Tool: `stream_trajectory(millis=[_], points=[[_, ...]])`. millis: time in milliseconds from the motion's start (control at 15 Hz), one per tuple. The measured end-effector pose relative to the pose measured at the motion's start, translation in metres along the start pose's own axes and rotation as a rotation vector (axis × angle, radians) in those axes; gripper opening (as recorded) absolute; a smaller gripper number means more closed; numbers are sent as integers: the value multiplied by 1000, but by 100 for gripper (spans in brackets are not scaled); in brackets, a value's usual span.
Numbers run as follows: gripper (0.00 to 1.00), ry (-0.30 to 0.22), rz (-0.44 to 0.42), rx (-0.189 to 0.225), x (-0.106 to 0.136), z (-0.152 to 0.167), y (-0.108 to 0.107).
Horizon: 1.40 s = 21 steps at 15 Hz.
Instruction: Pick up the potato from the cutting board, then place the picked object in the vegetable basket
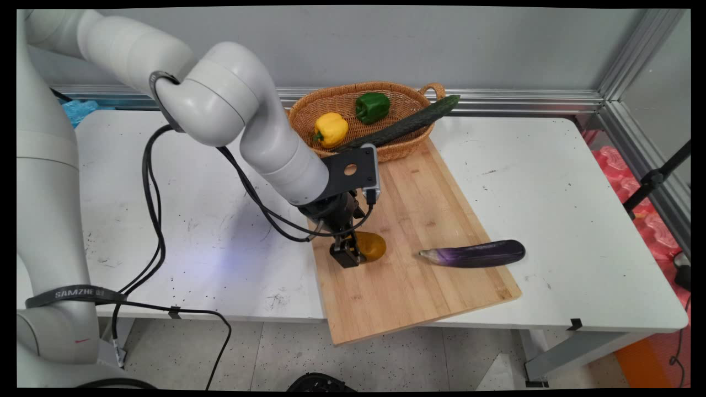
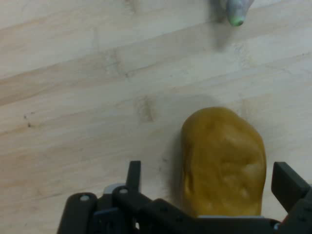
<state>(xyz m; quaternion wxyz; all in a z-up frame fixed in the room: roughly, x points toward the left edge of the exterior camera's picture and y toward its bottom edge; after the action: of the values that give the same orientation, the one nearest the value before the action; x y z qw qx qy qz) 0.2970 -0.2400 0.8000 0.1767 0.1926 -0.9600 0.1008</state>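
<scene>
- The white surface (image 1: 524,182) carried a long wooden cutting board (image 1: 419,242) running from the middle back toward the near edge.
- A wicker basket (image 1: 353,102) sat at the board's 12 o'clock end, holding a yellow pepper (image 1: 331,129) and a green pepper (image 1: 372,107), with a long cucumber (image 1: 405,124) lying across its rim.
- A purple eggplant (image 1: 474,255) lay across the board at about 3 o'clock from the end effector, well apart from it; only its green stem tip (image 2: 236,12) showed in the hand view.
- The end effector (image 1: 348,255) hung low over the board's left side, open, with one finger on each side of the potato and neither visibly pressing it.
- The potato (image 2: 223,163), yellow-brown and smooth, lay on the board between the fingers (image 2: 134,176). It looked firm, stiff and fairly light, with a rounded skin that might slip; across its narrower middle seemed the surest place to take hold.
</scene>
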Motion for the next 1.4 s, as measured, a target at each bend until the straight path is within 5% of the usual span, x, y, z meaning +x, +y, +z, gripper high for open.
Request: stream_trajectory(millis=[467,533,1067,1400], points=[[100,5,-1,-7,1,11,5],[0,5,-4,-9,1,12,6],[0,5,-54,-34,4,11,4],[0,27,-84,-56,22,-9,-20]])
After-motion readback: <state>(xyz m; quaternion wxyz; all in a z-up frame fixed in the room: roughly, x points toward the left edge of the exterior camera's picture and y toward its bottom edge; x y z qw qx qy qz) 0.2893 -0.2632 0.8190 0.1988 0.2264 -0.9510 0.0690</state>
